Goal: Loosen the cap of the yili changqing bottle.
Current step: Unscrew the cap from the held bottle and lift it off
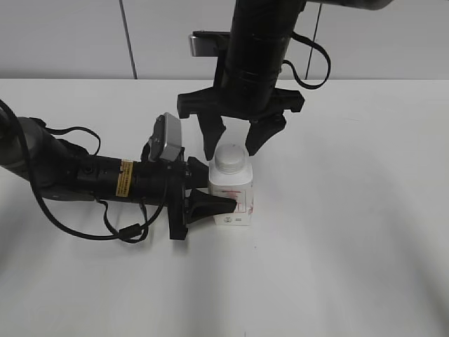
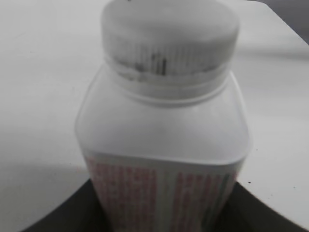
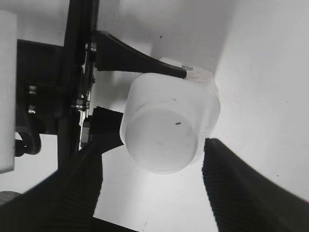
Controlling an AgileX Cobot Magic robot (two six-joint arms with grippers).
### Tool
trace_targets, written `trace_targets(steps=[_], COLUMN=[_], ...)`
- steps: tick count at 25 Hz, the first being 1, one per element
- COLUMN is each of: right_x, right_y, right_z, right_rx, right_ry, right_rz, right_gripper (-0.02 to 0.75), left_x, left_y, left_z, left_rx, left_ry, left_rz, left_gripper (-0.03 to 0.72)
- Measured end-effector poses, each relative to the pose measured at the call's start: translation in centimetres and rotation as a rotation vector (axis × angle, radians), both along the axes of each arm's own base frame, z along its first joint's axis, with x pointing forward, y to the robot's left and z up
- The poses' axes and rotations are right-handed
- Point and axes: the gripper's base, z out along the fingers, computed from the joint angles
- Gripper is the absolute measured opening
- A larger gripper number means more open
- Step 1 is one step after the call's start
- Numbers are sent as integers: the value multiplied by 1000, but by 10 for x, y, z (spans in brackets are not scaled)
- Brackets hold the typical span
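Here your left gripper clamps the yili changqing bottle upright on the counter; right gripper jaws, open, straddle the cap. Off-centre closing could tip it.

Both arms are showing matte black housings trailing black cables. The left arm is wearing a yellow label and grey camera block; the right pincer is showing ribbed black fingers.

table: white, bare surface | wall: pale panels behind
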Motion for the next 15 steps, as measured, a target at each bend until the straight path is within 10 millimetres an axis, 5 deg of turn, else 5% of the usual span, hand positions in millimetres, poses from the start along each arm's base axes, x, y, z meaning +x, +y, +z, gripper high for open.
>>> trace_targets(steps=[15], right_x=[5], right_y=[0], right_z=[-15], right_rx=[-42], right_ry=[-2], right_rz=[2], right_gripper=[511], left_x=[0], left_y=[0], left_z=[0], left_rx=[0], left_ry=[0], left_rz=[0], left_gripper=[337])
